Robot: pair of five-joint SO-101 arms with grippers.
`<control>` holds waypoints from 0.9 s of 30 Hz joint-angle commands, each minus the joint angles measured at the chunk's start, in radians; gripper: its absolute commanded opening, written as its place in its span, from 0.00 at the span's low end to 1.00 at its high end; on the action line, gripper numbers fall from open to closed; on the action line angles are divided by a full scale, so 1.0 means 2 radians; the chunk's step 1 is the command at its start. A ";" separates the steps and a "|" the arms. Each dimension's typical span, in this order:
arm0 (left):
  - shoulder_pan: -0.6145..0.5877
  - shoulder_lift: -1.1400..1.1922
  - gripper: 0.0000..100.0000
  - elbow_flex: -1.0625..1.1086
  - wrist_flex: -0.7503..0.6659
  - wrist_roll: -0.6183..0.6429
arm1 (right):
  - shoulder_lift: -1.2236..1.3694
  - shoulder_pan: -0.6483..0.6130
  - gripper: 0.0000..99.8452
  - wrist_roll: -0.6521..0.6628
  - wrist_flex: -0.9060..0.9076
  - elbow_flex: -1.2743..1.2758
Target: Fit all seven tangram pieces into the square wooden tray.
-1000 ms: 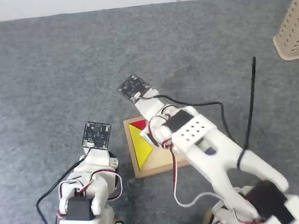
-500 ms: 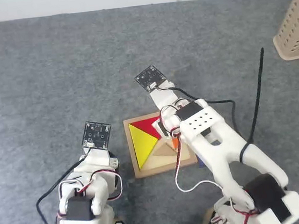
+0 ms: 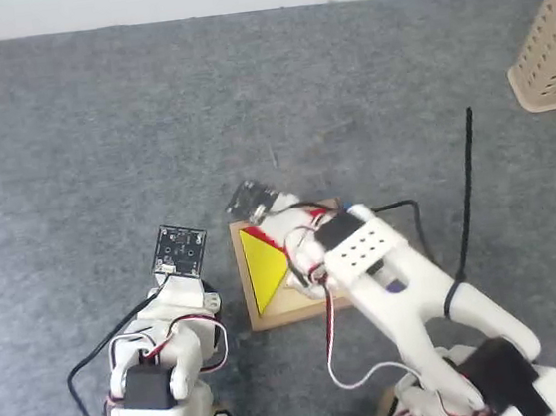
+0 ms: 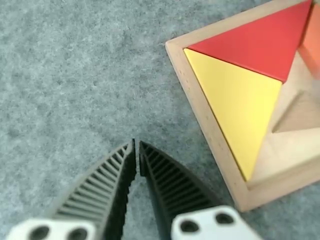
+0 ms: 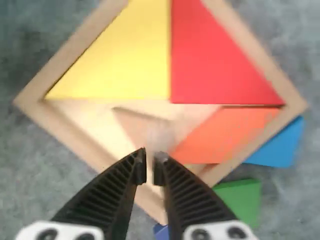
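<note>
The right claw (image 5: 149, 162), closed on nothing, has swung back over the tray (image 3: 244, 292), just below centre in the high view. Yellow piece (image 5: 125, 65), red piece (image 5: 210, 60) and orange piece (image 5: 225, 132) sit inside. Blue piece (image 5: 280, 147) and green piece (image 5: 240, 197) lie outside and probably come next. The left claw (image 4: 136, 147), closed and empty, has stayed over the worktop (image 4: 65, 65).

No readable text, labels or numbers anywhere.

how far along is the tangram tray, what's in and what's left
Three look seated in the square wooden tray: yellow triangle, red triangle, orange piece; the plain wood triangle lies loose inside. In hand: nothing; the right gripper hangs shut over the tray, the left gripper shut over the grey carpet. Left: the blue piece and green piece lie outside the rim.
</note>
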 commanded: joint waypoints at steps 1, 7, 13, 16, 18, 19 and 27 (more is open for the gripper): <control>-0.001 -0.011 0.01 -0.010 0.003 0.003 | -0.028 -0.013 0.16 0.030 0.008 0.002; -0.001 -0.011 0.01 -0.010 0.003 0.003 | -0.028 -0.013 0.19 0.064 0.013 0.008; -0.001 -0.011 0.01 -0.010 0.003 0.003 | -0.027 -0.013 0.19 0.080 -0.005 0.009; -0.001 -0.011 0.01 -0.010 0.003 0.003 | -0.019 -0.014 0.19 0.096 -0.007 0.009; -0.001 -0.011 0.01 -0.010 0.003 0.003 | -0.006 -0.024 0.20 0.102 -0.009 0.008; -0.001 -0.011 0.01 -0.010 0.003 0.003 | 0.001 -0.030 0.21 0.101 -0.009 0.006; -0.001 -0.011 0.01 -0.010 0.003 0.003 | 0.046 -0.045 0.26 0.101 -0.046 0.005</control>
